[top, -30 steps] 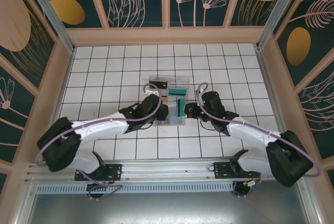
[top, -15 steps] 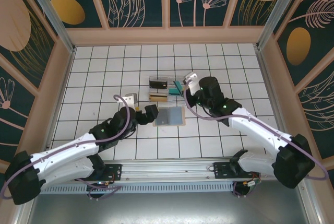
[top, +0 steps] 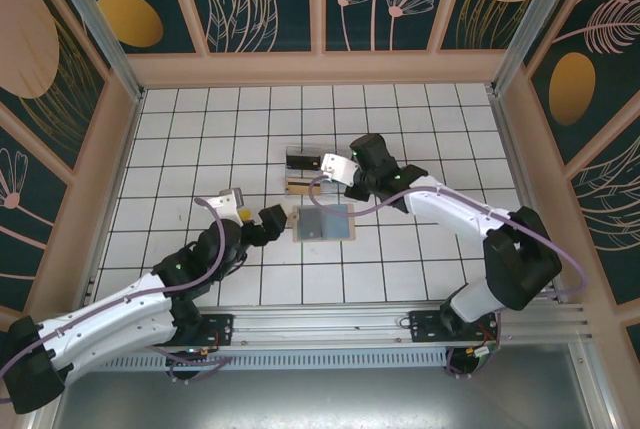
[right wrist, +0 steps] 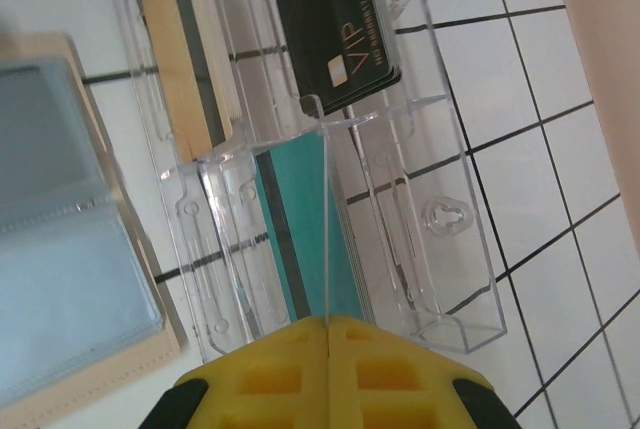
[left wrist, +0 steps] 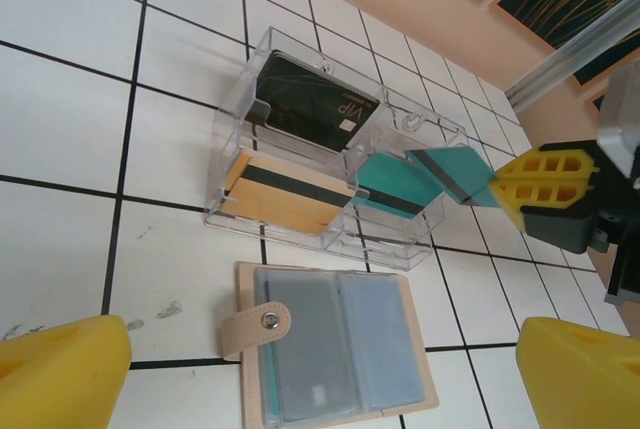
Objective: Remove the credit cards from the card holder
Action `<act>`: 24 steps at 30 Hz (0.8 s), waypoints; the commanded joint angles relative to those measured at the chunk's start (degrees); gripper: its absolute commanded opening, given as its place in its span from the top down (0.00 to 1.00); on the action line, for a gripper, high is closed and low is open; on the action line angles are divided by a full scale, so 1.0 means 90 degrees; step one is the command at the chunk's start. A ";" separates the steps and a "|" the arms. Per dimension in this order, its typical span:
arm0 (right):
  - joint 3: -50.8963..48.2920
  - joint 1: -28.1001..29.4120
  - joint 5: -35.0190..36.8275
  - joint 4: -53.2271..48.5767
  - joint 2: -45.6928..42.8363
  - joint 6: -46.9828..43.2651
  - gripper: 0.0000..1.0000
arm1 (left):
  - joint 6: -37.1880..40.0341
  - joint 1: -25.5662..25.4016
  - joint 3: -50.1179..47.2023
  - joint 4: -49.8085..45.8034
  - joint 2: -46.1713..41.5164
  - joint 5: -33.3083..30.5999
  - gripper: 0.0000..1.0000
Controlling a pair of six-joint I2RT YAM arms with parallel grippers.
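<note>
Card holder: tan outside, blue-grey clear pockets inside, lying opened flat on the white tiled table near its middle, just on the near side of the clear tray; snap strap folded over its left edge; whether any card sits in the pockets cannot be told. Clear tray: compartmented; black card marked VIP in the far left compartment, tan card with a dark stripe in the near left one, first teal card with a dark stripe lying to their right. Right gripper: over the tray's right part, yellow fingers closed on one end of a second teal card, which hangs tilted over the right compartments; whether it touches the tray cannot be told. Left gripper: just beside the holder's left edge, apart from it, yellow fingertips spread wide, nothing between them
</note>
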 commanded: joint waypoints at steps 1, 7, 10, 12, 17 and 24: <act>0.0316 0.0086 0.0189 -0.0220 0.0193 -0.0674 1.00 | -0.0070 -0.0029 -0.0133 -0.0115 -0.0146 -0.0251 0.01; 0.0464 0.0107 0.0325 -0.0189 0.0633 -0.0810 1.00 | -0.0083 -0.0029 -0.0146 -0.0052 -0.0027 -0.0179 0.01; 0.0583 0.0107 0.0322 -0.0234 0.0796 -0.0790 1.00 | -0.0062 -0.0029 -0.0123 -0.0070 0.0051 -0.0187 0.01; 0.0585 0.0107 0.0335 -0.0226 0.0876 -0.0807 1.00 | -0.0060 -0.0027 -0.0118 -0.0064 0.0067 -0.0191 0.01; 0.0583 0.0107 0.0421 -0.0121 0.1140 -0.0829 1.00 | -0.0033 -0.0026 -0.0118 -0.0032 0.0105 -0.0199 0.01; 0.0659 0.0104 0.0576 -0.0007 0.1352 -0.0751 0.89 | -0.0033 -0.0025 -0.0162 -0.0074 0.0067 -0.0246 0.01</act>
